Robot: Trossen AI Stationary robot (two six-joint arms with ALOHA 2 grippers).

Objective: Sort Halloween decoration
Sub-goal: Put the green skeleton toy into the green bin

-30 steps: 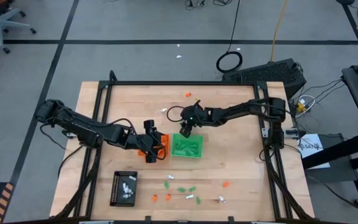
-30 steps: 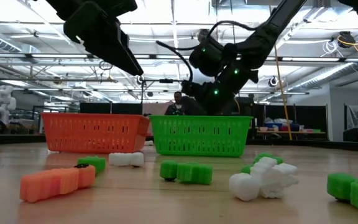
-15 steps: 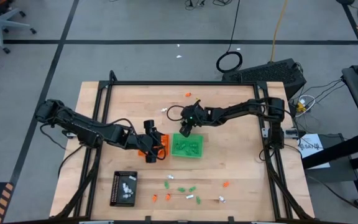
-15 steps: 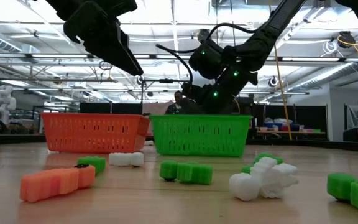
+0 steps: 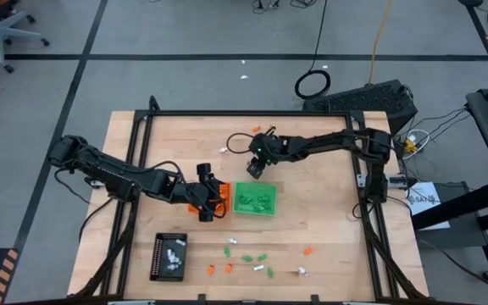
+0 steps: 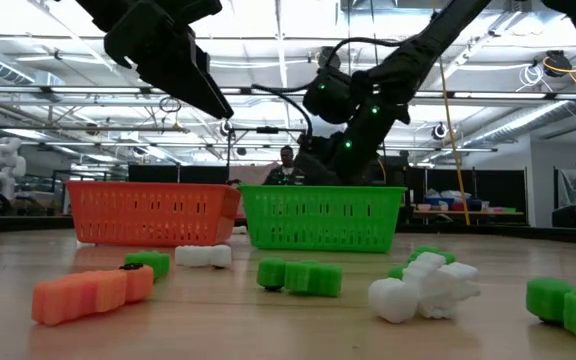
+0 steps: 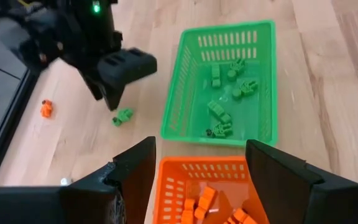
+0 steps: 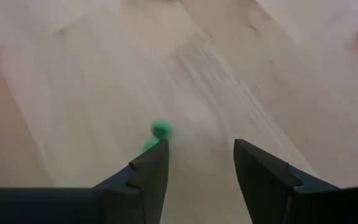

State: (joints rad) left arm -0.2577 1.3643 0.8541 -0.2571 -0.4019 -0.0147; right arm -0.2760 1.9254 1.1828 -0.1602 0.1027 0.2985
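Two arms share the desk in the high view. The left gripper hangs over the orange tray; the right gripper sits just beyond the green tray's far rim, over bare wood. Loose trinkets lie scattered along the near edge beside the black tray, with a few more by the far edge.

In the low view, both trays stand side by side behind the near trinkets, with the arms above them; only the left tool's tip is clear here.

The left wrist view looks down on both trays: green pieces lie in the green one, orange pieces in the orange one, and a stray green trinket rests on the wood beside the right gripper. The left jaws stand wide and empty.

The right wrist view shows its jaws spread, nothing between them, with that green trinket just past one finger.

The step in hand looks like a pick of this stray green piece. Next, the right gripper should centre over it, descend, close, then carry it to the green tray.
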